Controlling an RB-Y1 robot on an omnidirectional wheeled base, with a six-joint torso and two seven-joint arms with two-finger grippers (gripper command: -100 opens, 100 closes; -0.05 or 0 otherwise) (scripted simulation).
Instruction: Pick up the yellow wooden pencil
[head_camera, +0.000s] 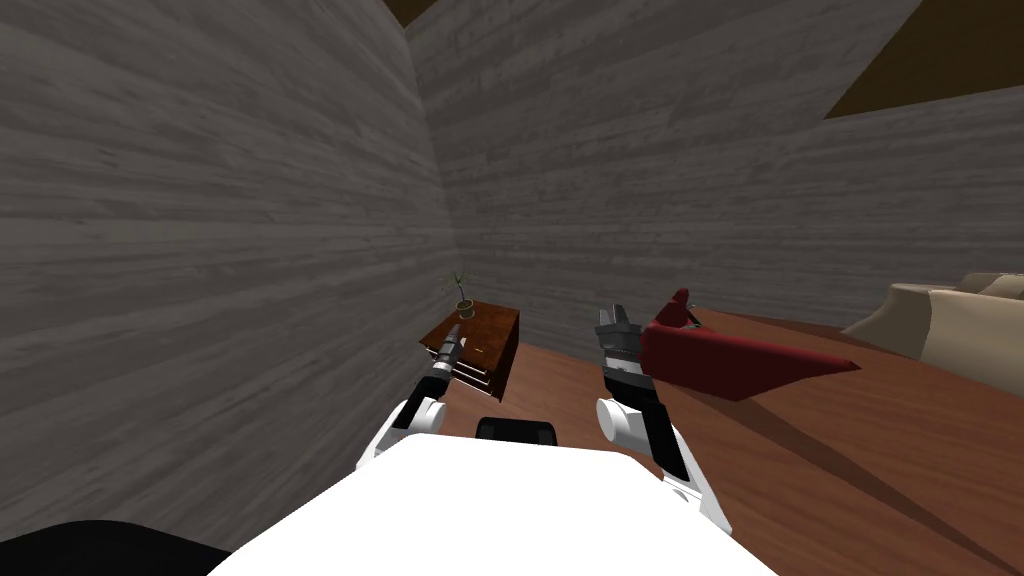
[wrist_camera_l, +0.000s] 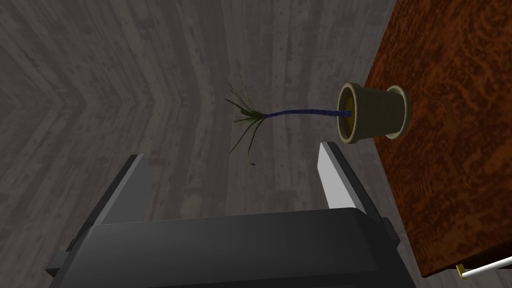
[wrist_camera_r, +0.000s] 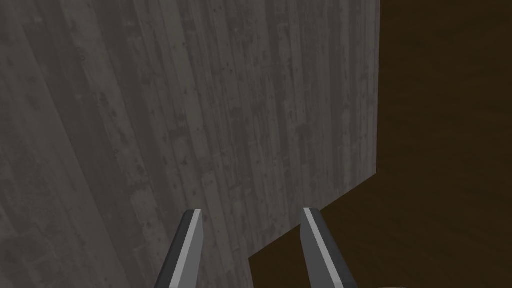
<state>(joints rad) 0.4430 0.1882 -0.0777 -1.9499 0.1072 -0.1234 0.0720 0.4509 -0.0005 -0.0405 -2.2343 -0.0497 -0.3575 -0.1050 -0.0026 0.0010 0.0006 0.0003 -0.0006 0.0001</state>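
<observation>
While left fingers (wrist_camera_l: 336, 176) stand apart, pencil (head_camera: 478, 350) (faint fleck) lies just beside.

We're in a home, living room by the look of it: wooden floor (head_camera: 850, 470), grey plank walls (head_camera: 200, 250), red lounger (head_camera: 730, 360) right, beige sofa (head_camera: 950, 325) far right, potted plant (head_camera: 464, 298) on a small brown cabinet (head_camera: 490, 345) in the far corner.

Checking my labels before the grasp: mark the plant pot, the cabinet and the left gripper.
plant pot (wrist_camera_l: 372, 112), left wrist view, on its side wall.
cabinet (wrist_camera_l: 450, 150), left wrist view, bare part of its top.
left gripper (wrist_camera_l: 231, 151), left wrist view, midway between its open fingertips.
</observation>
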